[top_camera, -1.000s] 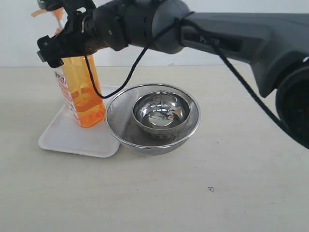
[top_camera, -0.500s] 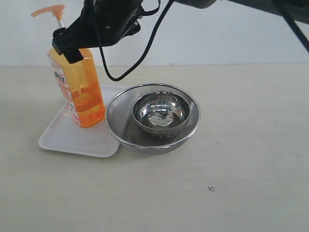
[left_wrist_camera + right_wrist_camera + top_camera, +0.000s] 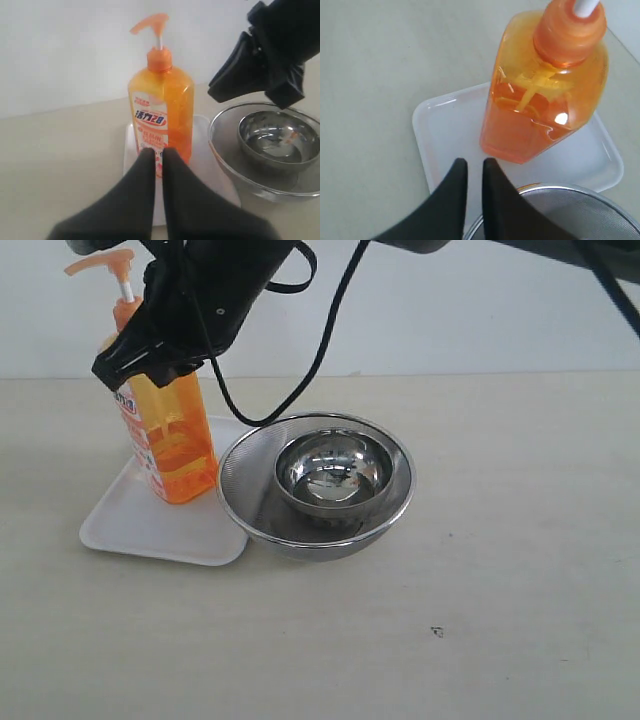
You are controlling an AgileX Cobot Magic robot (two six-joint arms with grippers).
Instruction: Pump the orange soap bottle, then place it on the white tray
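The left gripper (image 3: 153, 150) has its jaws drawn almost together, only a thin slit between them and nothing in it; in its wrist view the tips lie in line with the lower label of the orange soap bottle (image 3: 172, 440), though whether they touch it cannot be told; the exterior view shows no left arm. The right gripper (image 3: 475, 166) is likewise nearly closed and empty; it hangs near the bottle's shoulder, and the left wrist view shows a clear gap between the two.

Nearest in the exterior view the table (image 3: 450, 630) lies bare across the front and right; next comes the front rim of the white tray (image 3: 130, 530), with free floor toward its left and front; just beside its right edge sits the mesh strainer (image 3: 240, 495), a steel bowl (image 3: 330, 475) inside, the rim so close that contact cannot be judged; the bottle stands upright on the tray's far right part, pump head (image 3: 100, 260) raised; a black cable (image 3: 300, 390) loops down behind the strainer; the pale wall (image 3: 480, 310) closes the back.
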